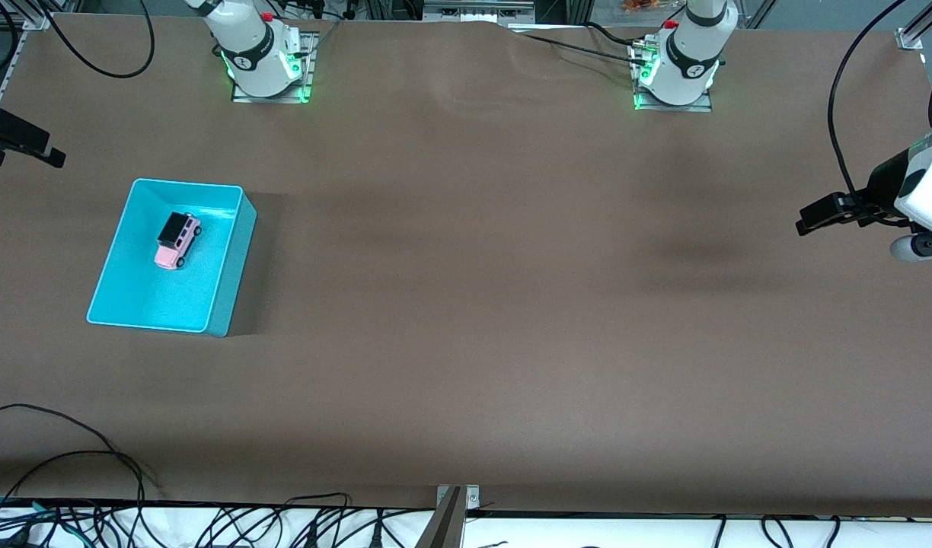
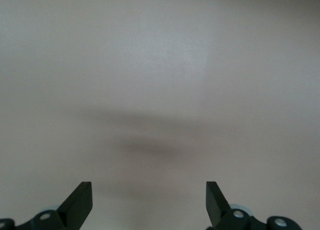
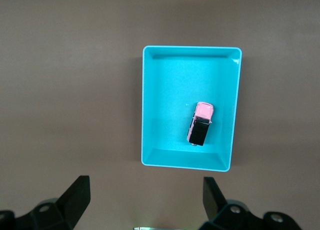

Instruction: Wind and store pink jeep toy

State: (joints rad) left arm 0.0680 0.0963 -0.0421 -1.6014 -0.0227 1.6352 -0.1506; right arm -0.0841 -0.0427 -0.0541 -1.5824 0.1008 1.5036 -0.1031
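The pink jeep toy (image 1: 177, 240), light pink with a black roof, lies inside the cyan bin (image 1: 230, 266) toward the right arm's end of the table. In the right wrist view the jeep (image 3: 201, 123) sits in the bin (image 3: 146, 104), with my right gripper (image 3: 146, 197) open and empty well above them. In the front view the right gripper (image 1: 32, 148) shows at the edge of the view, up in the air. My left gripper (image 1: 812, 217) is open and empty above bare table at the left arm's end; its fingers (image 2: 80, 202) frame only the table.
The brown table (image 1: 473, 304) carries nothing but the bin. Both arm bases (image 1: 268, 68) stand along the edge farthest from the front camera. Cables (image 1: 93, 457) lie at the edge nearest it.
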